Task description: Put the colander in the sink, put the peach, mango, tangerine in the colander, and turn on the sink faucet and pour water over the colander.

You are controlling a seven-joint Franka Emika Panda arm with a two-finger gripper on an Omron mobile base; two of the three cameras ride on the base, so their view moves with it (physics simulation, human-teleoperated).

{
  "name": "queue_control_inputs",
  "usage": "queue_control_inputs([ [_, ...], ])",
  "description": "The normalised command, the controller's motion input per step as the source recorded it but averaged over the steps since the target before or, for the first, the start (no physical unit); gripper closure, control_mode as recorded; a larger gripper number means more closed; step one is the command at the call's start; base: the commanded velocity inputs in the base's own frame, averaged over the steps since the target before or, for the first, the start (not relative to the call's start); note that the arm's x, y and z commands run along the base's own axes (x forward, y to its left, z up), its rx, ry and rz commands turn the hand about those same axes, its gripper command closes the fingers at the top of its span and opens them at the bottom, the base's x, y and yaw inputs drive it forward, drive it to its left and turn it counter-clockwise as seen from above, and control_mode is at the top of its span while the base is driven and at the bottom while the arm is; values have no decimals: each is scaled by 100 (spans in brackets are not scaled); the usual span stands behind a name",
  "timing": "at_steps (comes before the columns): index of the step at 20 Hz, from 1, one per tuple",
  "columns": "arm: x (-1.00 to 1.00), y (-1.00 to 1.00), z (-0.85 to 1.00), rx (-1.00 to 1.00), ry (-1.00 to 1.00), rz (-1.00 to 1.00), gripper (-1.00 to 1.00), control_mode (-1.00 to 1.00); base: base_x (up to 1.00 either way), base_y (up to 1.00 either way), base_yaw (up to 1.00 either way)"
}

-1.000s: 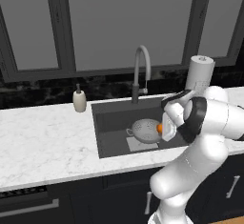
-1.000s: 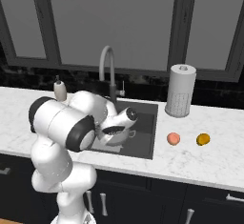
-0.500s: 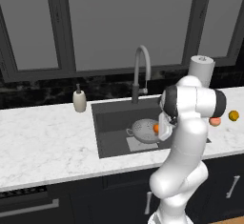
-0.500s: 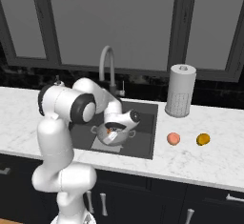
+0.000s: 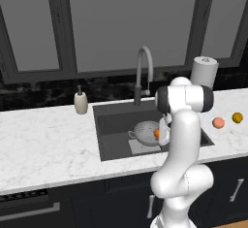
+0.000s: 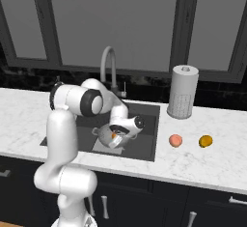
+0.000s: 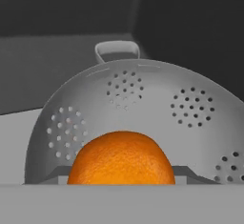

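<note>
down in the sink (image 5: 111, 120), the gripper (image 7: 122, 182) clasps the vivid orange tangerine (image 7: 122, 158) inside the pierced silver colander (image 7: 143, 99).

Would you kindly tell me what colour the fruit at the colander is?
Vivid orange: the tangerine, clearest in the hand view.

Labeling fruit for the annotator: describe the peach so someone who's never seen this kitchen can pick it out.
Find the tall paper towel roll on the white marble counter, right of the sink. Two small fruits lie in front of it. The peach is the pale pink-salmon one nearer the sink; its neighbour, the mango, is yellow-orange.
</note>
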Motion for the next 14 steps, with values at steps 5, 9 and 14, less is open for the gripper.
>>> queue_control_inputs([
  [5, 36, 0, -31, 0, 0, 0, 100, -100, 0, 0, 0],
  [9, 38, 0, -29, 0, 0, 0, 100, -100, 0, 0, 0],
  [14, 36, 0, -25, 0, 0, 0, -100, -100, 0, 0, 0],
])
